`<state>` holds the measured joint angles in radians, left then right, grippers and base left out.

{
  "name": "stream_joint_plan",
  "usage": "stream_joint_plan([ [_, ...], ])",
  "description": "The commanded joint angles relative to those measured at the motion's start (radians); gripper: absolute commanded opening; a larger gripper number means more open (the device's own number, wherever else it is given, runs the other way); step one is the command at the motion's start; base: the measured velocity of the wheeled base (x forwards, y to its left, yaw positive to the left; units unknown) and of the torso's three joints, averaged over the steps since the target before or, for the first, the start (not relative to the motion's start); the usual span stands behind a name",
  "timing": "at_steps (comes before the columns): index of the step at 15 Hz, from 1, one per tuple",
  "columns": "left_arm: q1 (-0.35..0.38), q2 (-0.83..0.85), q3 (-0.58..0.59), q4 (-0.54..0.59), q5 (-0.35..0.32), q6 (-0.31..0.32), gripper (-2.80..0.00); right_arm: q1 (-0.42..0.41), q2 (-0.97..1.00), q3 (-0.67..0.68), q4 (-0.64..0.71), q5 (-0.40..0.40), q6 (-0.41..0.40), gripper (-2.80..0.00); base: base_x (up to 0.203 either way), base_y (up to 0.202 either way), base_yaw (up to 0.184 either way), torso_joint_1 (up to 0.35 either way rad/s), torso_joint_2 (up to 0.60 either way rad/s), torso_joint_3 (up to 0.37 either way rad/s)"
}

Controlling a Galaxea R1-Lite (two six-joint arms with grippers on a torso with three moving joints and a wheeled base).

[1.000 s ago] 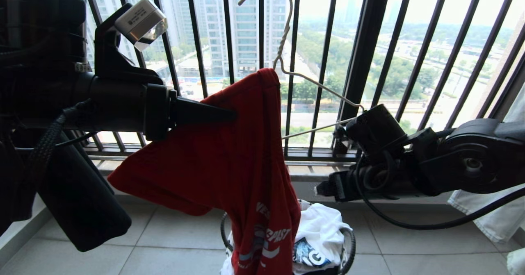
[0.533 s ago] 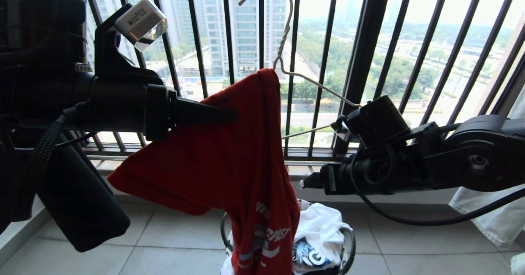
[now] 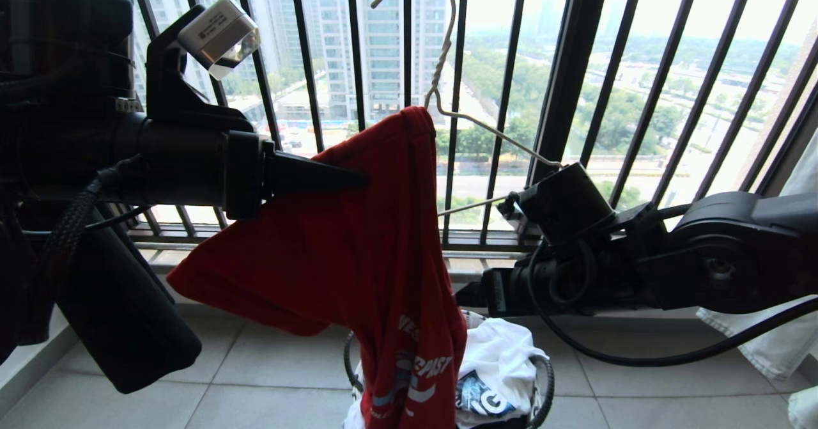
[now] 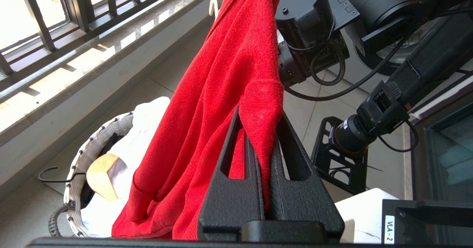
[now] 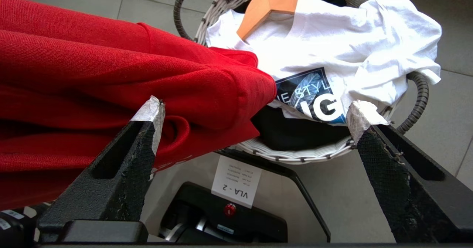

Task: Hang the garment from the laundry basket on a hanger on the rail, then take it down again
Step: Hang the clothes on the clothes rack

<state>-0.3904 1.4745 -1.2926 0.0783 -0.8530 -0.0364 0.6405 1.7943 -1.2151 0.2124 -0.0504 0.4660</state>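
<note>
Head view showed the red shirt (image 3: 358,250) draped over one arm of the wire hanger (image 3: 441,77), its collar bunched at the hanger's neck and its printed body hanging down into the basket (image 3: 543,378) below. The hanger's other arm ran bare from the neck toward the right gripper (image 3: 473,291), which sat just below and beside that bare end. No rail was in view, and the hook pointed up, catching nothing visible.

The left gripper (image 3: 358,179) was clamped shut on a fold of the shirt on the side of the hanger away from the bare arm, holding it up. The right gripper's jaws stood wide apart and empty, aimed down past the hanging red cloth toward the basket, where a white shirt (image 5: 332,55) and a wooden hanger (image 5: 266,7) lay.

The step in hand looked like getting the loose shoulder over the bare arm. To do it well, the right gripper likely needed to take only red cloth, near the collar and not low by the basket, where the white shirt could get pinched too. The left grip probably ought to stay firm so the hanger did not tip and shed the shoulder already on.
</note>
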Motion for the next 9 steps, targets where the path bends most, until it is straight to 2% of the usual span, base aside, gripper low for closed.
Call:
stream_joint_plan([
  [1, 0.0, 0.003, -0.001, 0.001, -0.005, 0.0, -2.8, 0.015, 0.001, 0.003, 0.001, 0.0, 0.003, 0.0, 0.0, 0.0, 0.0, 0.0, 0.0, 0.0],
  [7, 0.001, 0.001, -0.001, 0.0, -0.005, 0.0, -2.8, 0.02, 0.005, 0.009, 0.001, 0.0, 0.003, 0.0, 0.0, 0.0, 0.0, 0.0, 0.0, 0.0],
  [9, 0.001, 0.001, -0.001, 0.0, -0.005, 0.0, -2.8, 0.045, 0.005, 0.017, -0.001, 0.0, 0.003, 0.0, 0.0, 0.0, 0.0, 0.0, 0.0, 0.0],
])
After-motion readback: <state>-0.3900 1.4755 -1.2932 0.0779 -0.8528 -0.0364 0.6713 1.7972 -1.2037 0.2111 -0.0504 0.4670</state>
